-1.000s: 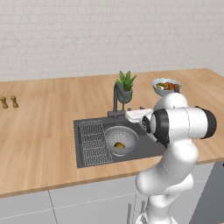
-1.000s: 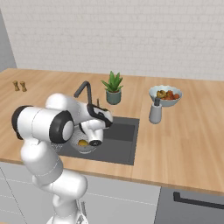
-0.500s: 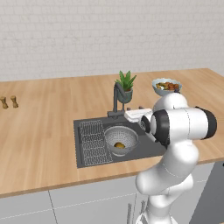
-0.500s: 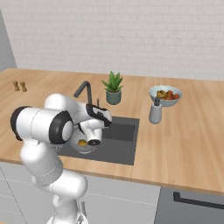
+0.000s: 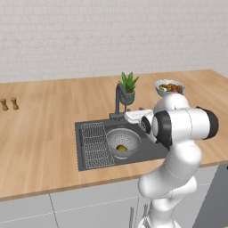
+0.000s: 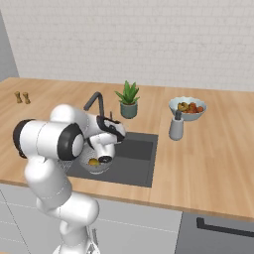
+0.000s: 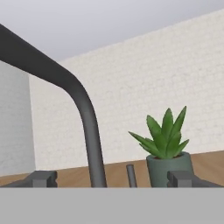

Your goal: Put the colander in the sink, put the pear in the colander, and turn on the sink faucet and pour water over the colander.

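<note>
The grey mesh colander sits in the dark sink, right of the wire rack. The yellow-brown pear lies inside the colander, where the pear shows under my hand. My gripper hovers over the basin just in front of the faucet and points at it. In the hand view my gripper is open. Its fingertips stand wide apart, with the faucet's upright pipe and a thin lever between them, untouched. From the right, my gripper is below the faucet.
A green potted plant stands right behind the faucet. Further right a pale bowl of fruit and a grey bottle stand on the wooden counter. Two tiny brown shakers stand far left.
</note>
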Robot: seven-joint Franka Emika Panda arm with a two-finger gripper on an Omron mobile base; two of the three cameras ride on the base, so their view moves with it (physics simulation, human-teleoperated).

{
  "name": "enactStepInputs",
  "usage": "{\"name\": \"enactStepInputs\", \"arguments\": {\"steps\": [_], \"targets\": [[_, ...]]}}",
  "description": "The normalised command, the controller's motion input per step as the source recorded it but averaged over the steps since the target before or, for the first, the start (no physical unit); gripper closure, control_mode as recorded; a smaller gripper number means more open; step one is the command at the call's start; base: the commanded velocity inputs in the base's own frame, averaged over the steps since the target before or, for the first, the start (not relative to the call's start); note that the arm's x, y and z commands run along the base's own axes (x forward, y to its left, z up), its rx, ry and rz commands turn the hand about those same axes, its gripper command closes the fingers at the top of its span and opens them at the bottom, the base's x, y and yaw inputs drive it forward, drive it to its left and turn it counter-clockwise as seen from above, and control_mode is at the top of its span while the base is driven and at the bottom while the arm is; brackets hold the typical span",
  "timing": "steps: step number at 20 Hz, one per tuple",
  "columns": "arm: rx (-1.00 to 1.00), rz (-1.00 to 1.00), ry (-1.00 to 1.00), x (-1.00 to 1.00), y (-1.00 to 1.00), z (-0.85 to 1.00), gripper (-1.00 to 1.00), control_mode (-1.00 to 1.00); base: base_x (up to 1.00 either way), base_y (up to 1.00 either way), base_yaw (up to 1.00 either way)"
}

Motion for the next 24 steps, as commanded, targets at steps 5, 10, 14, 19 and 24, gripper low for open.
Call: {"name": "enactStepInputs", "arguments": {"steps": [5, 10, 14, 19, 24], "targets": [[0.0, 0.0, 0.03, 0.2, 0.0, 0.0, -1.0, -1.0, 0.0, 0.0, 0.0], [0.0, 0.0, 0.09, 0.17, 0.0, 0.0, -1.0, -1.0, 0.0, 0.0, 0.0], [0.0, 0.0, 0.14, 0.16, 0.0, 0.03, -1.0, -1.0, 0.0, 0.0, 0.0], [0.0, 0.0, 0.05, 0.26, 0.0, 0.0, -1.0, -1.0, 0.0, 0.0, 0.0], [0.0, 0.0, 0.0, 0.23, -0.01, -0.17, -1.0, -1.0, 0.0, 0.0, 0.0]]}}
